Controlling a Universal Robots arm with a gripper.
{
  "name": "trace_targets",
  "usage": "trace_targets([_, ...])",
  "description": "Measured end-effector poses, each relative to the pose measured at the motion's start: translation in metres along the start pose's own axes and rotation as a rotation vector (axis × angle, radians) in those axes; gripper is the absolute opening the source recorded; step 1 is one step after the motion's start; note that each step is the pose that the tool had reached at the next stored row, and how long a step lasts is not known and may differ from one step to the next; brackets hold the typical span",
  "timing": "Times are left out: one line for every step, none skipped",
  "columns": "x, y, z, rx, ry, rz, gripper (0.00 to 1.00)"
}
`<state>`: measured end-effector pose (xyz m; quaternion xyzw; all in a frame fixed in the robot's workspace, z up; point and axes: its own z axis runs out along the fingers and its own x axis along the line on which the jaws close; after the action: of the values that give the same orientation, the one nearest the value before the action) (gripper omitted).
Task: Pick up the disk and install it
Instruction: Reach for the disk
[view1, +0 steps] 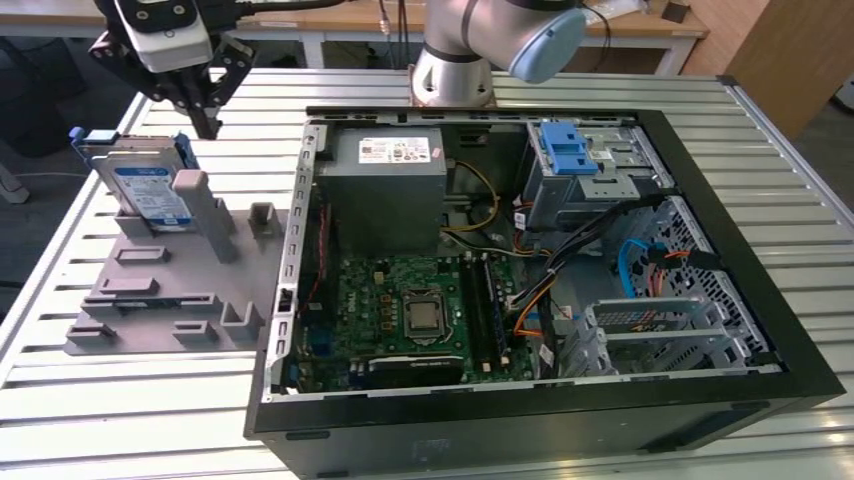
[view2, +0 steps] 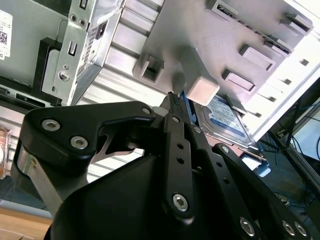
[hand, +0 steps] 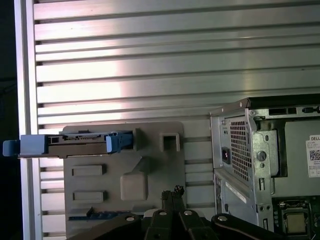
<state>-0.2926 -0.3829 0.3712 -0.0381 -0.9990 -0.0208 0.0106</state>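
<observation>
Item: flat silver-grey metal disk with blue-and-white label and blue side rails, stood on edge in a grey plastic slotted holder on the ribbed metal tabletop, apparently so its upper edge is exposed for gripping, just below the black hand, whose fingers are closed together and hold nothing.

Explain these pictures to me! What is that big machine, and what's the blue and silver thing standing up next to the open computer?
It is a robot arm with a gripper, its pinching hand. One picture comes from a camera off the arm; the other two come from cameras riding near the arm's wrist, so the black gripper pokes into them. On the slatted metal table lie an open computer case and a grey holder. The blue and silver thing is the disk, standing on edge in that holder. The gripper hangs close to the disk, not touching it. It is shut and holds nothing.
</observation>
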Motion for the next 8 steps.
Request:
trace_targets([0.0014,0.0002,0.0001,0.0,0.0,0.0,0.11])
trace_targets([0.0029,0.0004,0.0002,0.0,0.0,0.0,0.11])
trace_targets([0.0043,0.0006,0.0003,0.0,-0.0001,0.0,0.11])
trace_targets([0.0059,0.0009,0.0004,0.0,0.0,0.0,0.11])
trace_targets([0.0077,0.0014,0.0005,0.0,0.0,0.0,0.11])
trace_targets([0.0096,0.002,0.0007,0.0,0.0,0.0,0.11])
trace_targets([0.0117,0.0026,0.0008,0.0,0.0,0.0,0.11])
trace_targets([0.0138,0.0033,0.001,0.0,-0.0001,0.001,0.11])
